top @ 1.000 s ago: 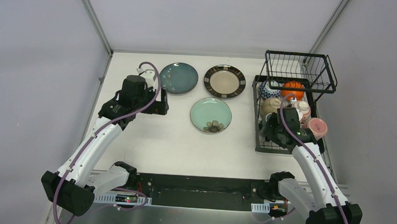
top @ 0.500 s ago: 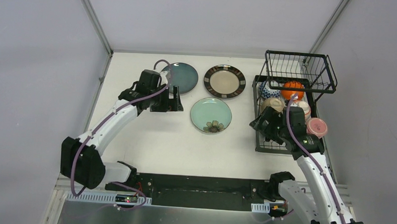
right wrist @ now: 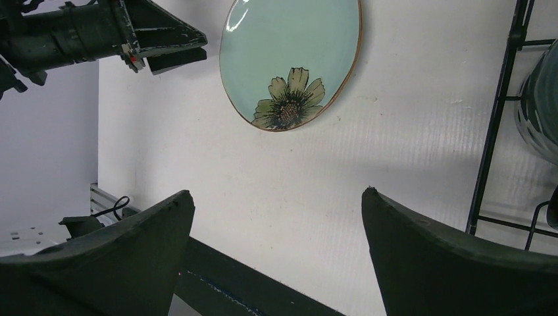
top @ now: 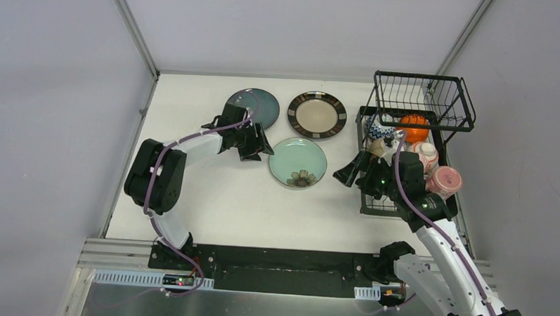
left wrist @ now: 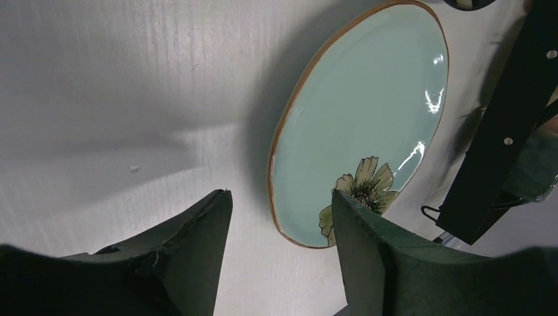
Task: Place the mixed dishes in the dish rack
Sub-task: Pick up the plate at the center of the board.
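Note:
The mint green plate with a flower (top: pixel 297 162) (left wrist: pixel 368 112) (right wrist: pixel 289 52) lies flat on the white table. My left gripper (top: pixel 258 149) (left wrist: pixel 279 204) hovers at its left rim, open, with the rim showing between the fingertips and nothing gripped. The dark teal plate (top: pixel 261 108) is partly hidden by the left arm. Next to it lies the dark-rimmed beige plate (top: pixel 316 115). The black dish rack (top: pixel 363 203) holds an orange bowl (top: pixel 412 125), a patterned bowl (top: pixel 377 126) and pink cups (top: pixel 445 181). My right gripper (top: pixel 352 171) (right wrist: pixel 273 195) is open and empty, just left of the rack.
The rack's raised basket tier (top: pixel 423 100) stands over its far end. A rack wire (right wrist: pixel 493 131) runs close beside my right finger. Grey walls close in the table on the left, back and right. The black base rail (top: pixel 280 270) runs along the near edge.
The left arm swung right from beside the teal plate to the mint plate's rim, and its jaws narrowed. The right gripper drew back left out of the rack and opened wide.

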Robot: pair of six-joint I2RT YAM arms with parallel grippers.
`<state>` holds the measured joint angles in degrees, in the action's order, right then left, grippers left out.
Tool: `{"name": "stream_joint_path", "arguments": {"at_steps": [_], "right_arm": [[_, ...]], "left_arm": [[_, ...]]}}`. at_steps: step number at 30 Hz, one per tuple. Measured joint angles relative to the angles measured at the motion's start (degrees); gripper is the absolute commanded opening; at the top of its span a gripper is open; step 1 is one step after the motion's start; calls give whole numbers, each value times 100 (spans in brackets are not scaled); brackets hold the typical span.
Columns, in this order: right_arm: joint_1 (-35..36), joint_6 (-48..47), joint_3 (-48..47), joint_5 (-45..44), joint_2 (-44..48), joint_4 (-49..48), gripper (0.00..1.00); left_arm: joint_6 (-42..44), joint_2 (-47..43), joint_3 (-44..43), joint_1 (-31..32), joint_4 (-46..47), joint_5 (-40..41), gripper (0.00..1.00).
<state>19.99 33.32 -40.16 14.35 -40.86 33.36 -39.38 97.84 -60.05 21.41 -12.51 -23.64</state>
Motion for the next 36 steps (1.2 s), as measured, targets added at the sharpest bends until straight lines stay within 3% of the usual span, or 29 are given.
{"name": "stream_joint_path", "arguments": {"at_steps": [13,25,28,36], "right_arm": [[48,-186,238,-13,22,-160,100],[96,-190,262,-9,-52,-374,100],[129,-177,306,-20,-55,-431,100],[203,-136,365,-170,-59,-518,100]], "left_arm": [[-339,741,-2,63,588,-249,51],[-350,883,-42,118,807,-402,42],[-345,883,-44,142,796,-402,35],[-249,881,-44,186,643,-413,2]]}}
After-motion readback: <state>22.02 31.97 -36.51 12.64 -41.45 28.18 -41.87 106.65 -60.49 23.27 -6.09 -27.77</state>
